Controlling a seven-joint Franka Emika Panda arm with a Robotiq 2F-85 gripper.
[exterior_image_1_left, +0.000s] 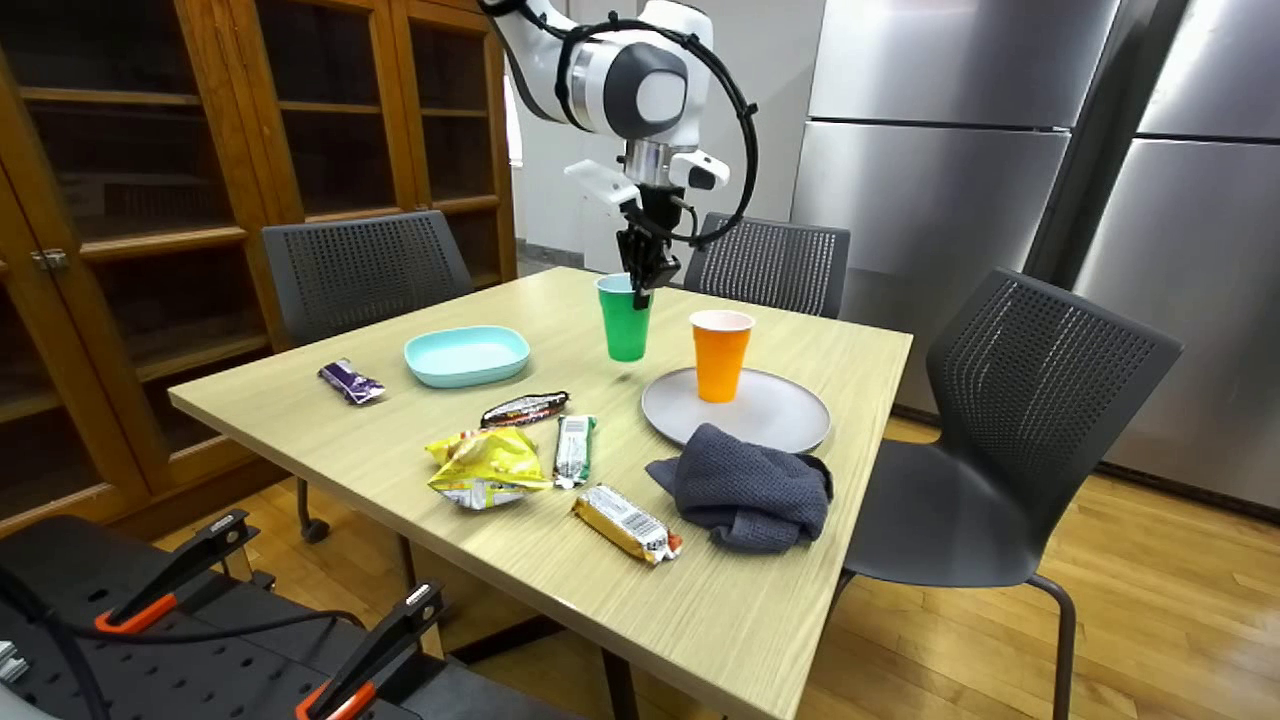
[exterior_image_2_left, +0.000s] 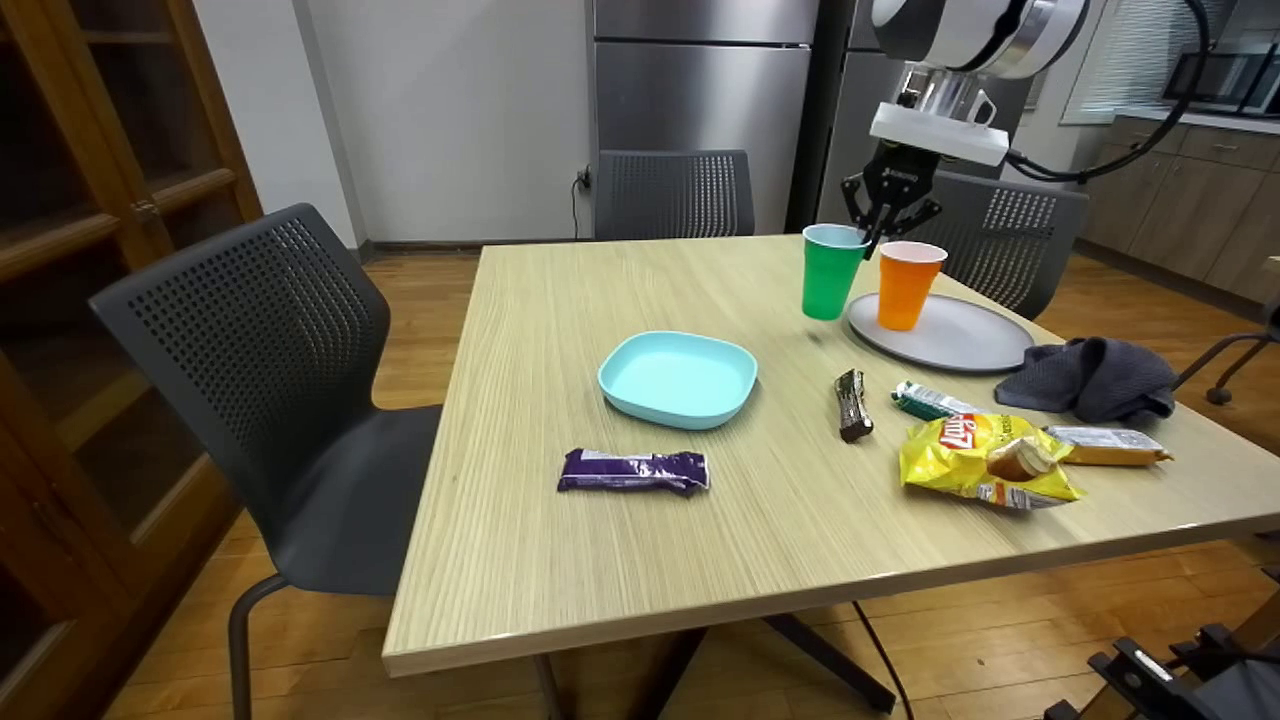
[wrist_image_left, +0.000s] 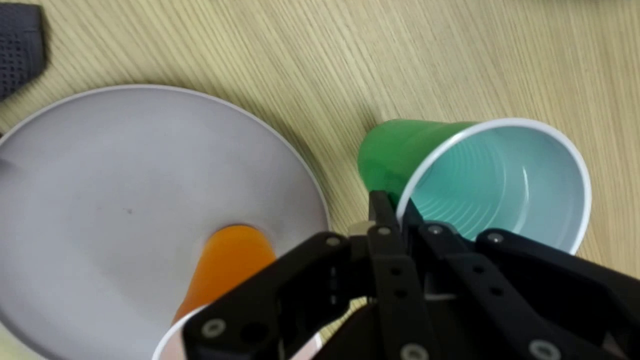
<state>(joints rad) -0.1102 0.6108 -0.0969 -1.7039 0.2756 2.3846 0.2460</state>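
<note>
Pinching one green cup by its rim, the gripper is holding it just off the table beside one gray plate. One orange cup is standing on that plate, one cloth is lying beside it, and four bars, one chip bag and one blue dish are lying farther off.

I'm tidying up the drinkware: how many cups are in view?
2: the green cup, pinched in the gripper, and the orange cup, standing on the gray plate. No others show.
</note>
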